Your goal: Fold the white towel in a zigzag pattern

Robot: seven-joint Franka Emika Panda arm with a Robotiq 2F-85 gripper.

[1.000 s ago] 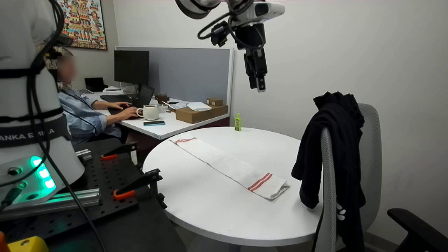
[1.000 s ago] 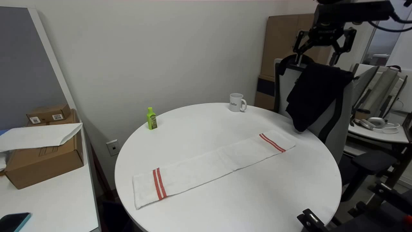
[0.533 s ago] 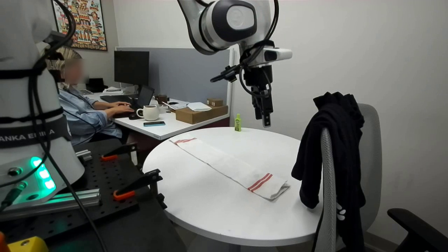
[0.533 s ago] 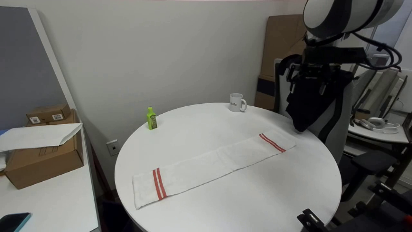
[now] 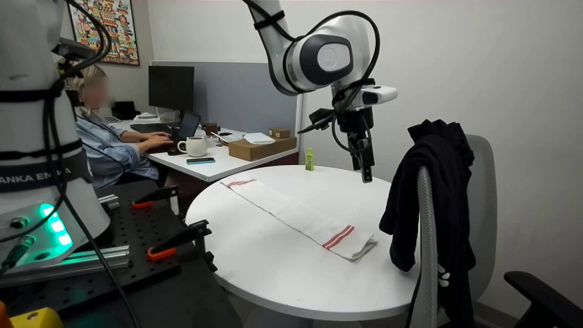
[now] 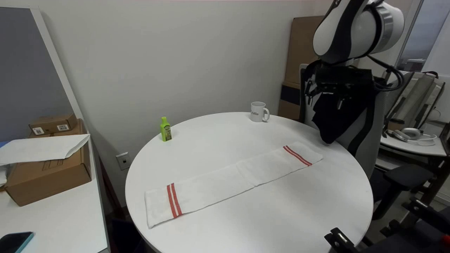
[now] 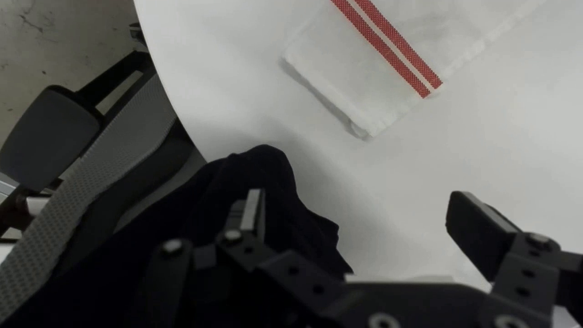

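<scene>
Jaws lowered, apart — wrist view crops towel (image 7: 412, 43)

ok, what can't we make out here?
Towel: far end cut off by the wrist view's top edge; layers too thin to count anywhere.
Jacket: in the wrist view, partly behind the jaws, cut by the bottom edge.
Bottle: print too small to read in both exterior views.
Phone: cut by left and bottom edges in an exterior view.
Person: face blurred in an exterior view.
</scene>
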